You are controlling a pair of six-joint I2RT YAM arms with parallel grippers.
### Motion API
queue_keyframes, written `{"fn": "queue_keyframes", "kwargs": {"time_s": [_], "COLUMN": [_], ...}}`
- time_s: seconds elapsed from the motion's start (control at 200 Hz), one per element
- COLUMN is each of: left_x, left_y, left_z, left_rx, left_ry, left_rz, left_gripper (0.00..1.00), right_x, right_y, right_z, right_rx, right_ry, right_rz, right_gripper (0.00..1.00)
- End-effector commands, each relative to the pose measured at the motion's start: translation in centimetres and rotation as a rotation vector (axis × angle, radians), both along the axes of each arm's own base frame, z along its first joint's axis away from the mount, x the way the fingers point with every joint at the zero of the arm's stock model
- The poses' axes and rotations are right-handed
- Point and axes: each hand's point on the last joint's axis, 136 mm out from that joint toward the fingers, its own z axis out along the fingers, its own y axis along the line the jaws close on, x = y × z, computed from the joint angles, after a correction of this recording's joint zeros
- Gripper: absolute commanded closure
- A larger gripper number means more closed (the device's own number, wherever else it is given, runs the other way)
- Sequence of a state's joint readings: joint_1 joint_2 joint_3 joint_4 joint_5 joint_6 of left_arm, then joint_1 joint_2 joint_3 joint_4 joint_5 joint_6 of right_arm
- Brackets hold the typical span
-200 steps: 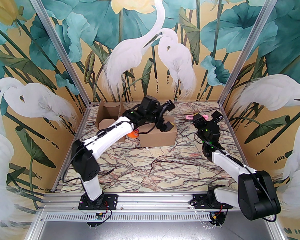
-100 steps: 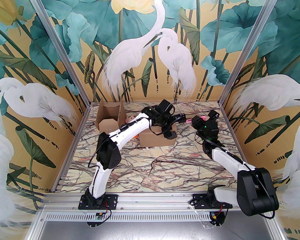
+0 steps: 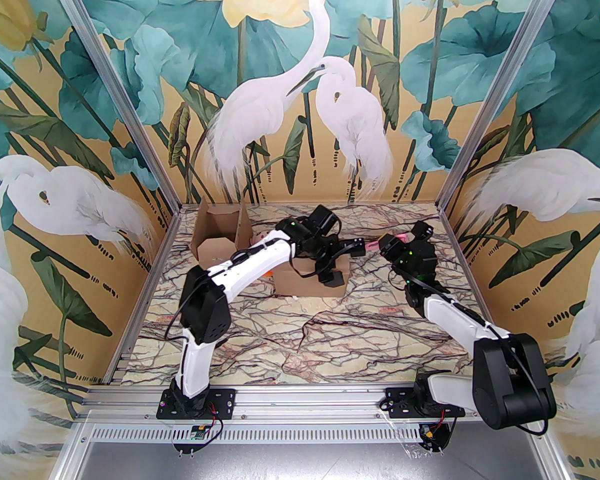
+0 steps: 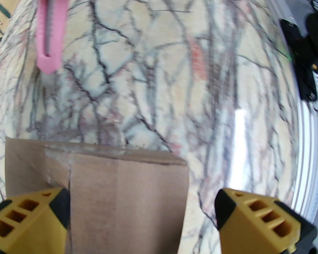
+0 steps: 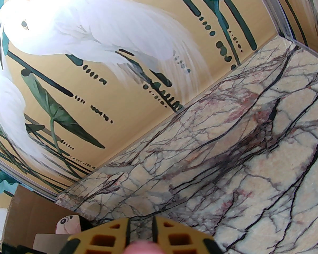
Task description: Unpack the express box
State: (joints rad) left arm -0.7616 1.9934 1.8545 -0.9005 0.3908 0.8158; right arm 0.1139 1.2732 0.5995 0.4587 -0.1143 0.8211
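Top external table: one marble-patterned table (image 3: 330, 338), carrying all that follows.
Arms: two. The left arm (image 3: 250, 263) reaches over the box at mid-table; the right arm (image 3: 452, 318) reaches toward the rear, right of centre.
Cardboard boxes: two. The express box (image 3: 300, 282) lies at mid-table toward the rear. The left wrist view shows its top shut, with a strip of clear tape along the seam. The open carton (image 3: 220, 233) stands in the rear left corner with its flaps up.
Claws: two. The left claw (image 3: 344, 262) is spread wide above the right end of the express box, one finger over the cardboard and the other past its edge over bare table. The right claw (image 3: 391, 241) is clamped on the pink utility knife (image 3: 374, 243), just right of the left claw.
Knife: one, the pink utility knife, held off the table with its free end pointing toward the left claw.
Soft toy: one pink and white soft toy (image 3: 256, 238), just beside the open carton.
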Motion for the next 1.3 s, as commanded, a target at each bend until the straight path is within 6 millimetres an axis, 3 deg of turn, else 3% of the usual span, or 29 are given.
{"fn": "queue_keyframes", "kwargs": {"time_s": [0.0, 0.285, 0.445, 0.585, 0.86, 1.295], "left_x": [-3.0, -4.4, -3.2, -2.3, -1.5, -0.8], "left_y": [2.1, 3.3, 2.9, 2.6, 3.0, 3.0], "left_z": [-1.0, -0.4, 1.4, 2.7, 1.6, 1.4], "left_rx": [0.007, -0.011, -0.112, -0.178, -0.148, -0.149], "left_ry": [0.105, 0.093, -0.09, -0.224, -0.293, -0.337], "left_rz": [-0.07, -0.139, -0.133, -0.126, -0.126, -0.12], "left_gripper": [0.06, 0.08, 0.02, 0.01, 0.0, 0.0], "right_x": [-1.4, -5.4, -6.8, -7.0, -7.1, -6.9], "right_y": [0.0, 0.7, 1.4, 2.3, 4.6, 4.1], "right_z": [2.1, 3.9, 3.5, 3.4, 2.4, 0.7], "right_rx": [0.065, 0.265, 0.354, 0.403, 0.455, 0.45], "right_ry": [-0.055, -0.08, -0.079, -0.097, -0.067, -0.035], "right_rz": [0.015, 0.076, 0.105, 0.132, 0.181, 0.123], "right_gripper": [1.0, 1.0, 1.0, 1.0, 1.0, 1.0]}}
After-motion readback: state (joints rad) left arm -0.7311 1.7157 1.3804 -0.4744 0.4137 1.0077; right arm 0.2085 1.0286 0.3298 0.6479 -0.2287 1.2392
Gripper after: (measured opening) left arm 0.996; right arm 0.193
